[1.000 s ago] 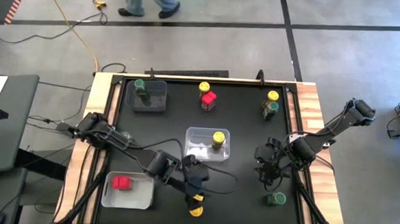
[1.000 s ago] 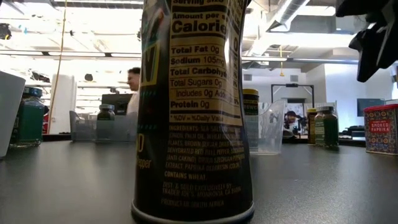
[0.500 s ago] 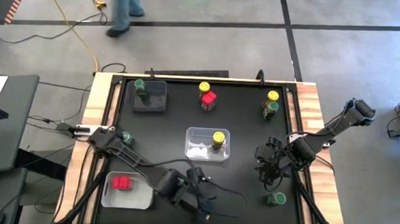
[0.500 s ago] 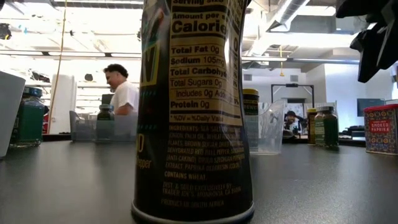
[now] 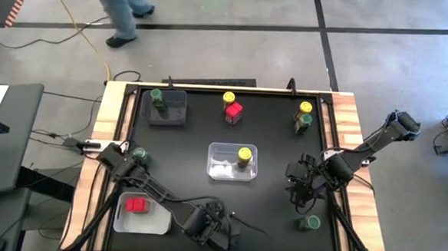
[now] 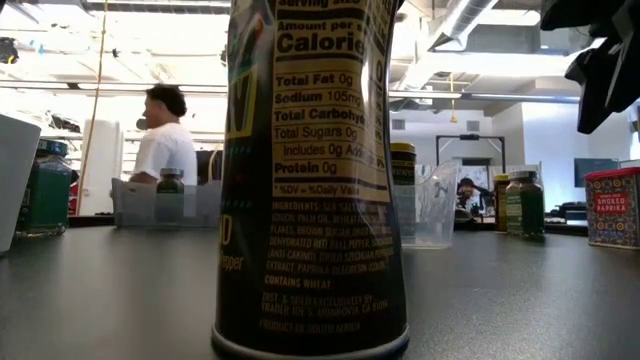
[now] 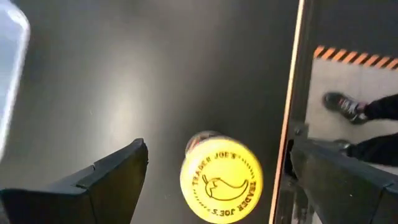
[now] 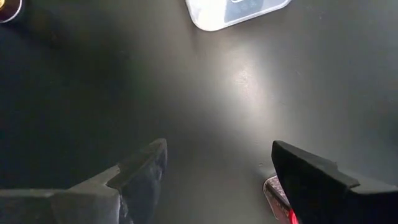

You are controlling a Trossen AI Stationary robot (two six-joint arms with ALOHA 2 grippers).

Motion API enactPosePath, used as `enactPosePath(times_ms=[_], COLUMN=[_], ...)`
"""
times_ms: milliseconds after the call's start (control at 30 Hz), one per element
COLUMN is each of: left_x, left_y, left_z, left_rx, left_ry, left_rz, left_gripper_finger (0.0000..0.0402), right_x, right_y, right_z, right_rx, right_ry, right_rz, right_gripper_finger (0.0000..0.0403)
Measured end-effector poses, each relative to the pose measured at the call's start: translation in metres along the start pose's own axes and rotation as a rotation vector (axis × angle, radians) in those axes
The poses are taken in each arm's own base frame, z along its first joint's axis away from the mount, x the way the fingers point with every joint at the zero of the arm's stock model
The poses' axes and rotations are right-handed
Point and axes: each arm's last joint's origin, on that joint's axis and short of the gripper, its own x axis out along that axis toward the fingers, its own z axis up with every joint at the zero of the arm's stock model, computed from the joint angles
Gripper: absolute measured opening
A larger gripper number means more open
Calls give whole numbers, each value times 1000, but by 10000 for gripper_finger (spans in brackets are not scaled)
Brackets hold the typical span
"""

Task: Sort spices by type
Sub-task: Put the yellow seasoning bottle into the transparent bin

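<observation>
Left wrist view shows my left gripper (image 7: pixel 217 171) with its jaws spread wide and empty, poised directly above the round yellow-lidded spice jar (image 7: pixel 221 182) at the near edge of the black table (image 7: pixel 155 68). The jar stands upright, long axis vertical, its lid facing the camera and lying between the two fingers (image 7: pixel 118 168), touching neither. I judge a straight descent would bracket it.

In the high view the left arm covers this jar. The clear rectangular bin (image 5: pixel 220 165) holding a matching yellow-lidded jar (image 5: pixel 245 154) sits toward table centre, beyond the left gripper. My right gripper (image 5: pixel 298 185) waits open and empty at the right side, clearly farther from the jar.
</observation>
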Motion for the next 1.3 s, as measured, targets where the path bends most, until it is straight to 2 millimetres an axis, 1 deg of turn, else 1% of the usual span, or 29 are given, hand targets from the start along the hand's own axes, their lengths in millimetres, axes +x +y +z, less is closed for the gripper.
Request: enactPosePath(times_ms=[67, 233, 500, 867, 1067, 1167, 1300], left_x=[10, 22, 23, 22, 24, 24, 24], left_y=[-3, -6, -1, 5, 11, 11, 10], left_z=[-4, -10, -7, -12, -8, -8, -8], left_rx=[2, 8, -14, -3, -22, -15, -10], left_ry=[42, 85, 78, 152, 160, 165, 150], left_rz=[-18, -12, 8, 48, 60, 52, 62], left_gripper_finger=[377, 377, 378, 378, 377, 369, 344], right_x=[0, 0, 0, 0, 0, 0, 0], right_y=[0, 0, 0, 0, 0, 0, 0], right_z=[0, 0, 0, 0, 0, 0, 0], right_rx=[1, 17, 20, 17, 12, 10, 9], right_ry=[-1, -1, -2, -3, -2, -2, -2], right_rz=[1, 1, 3, 3, 3, 3, 3], right_gripper_finger=[317, 317, 317, 317, 317, 317, 317])
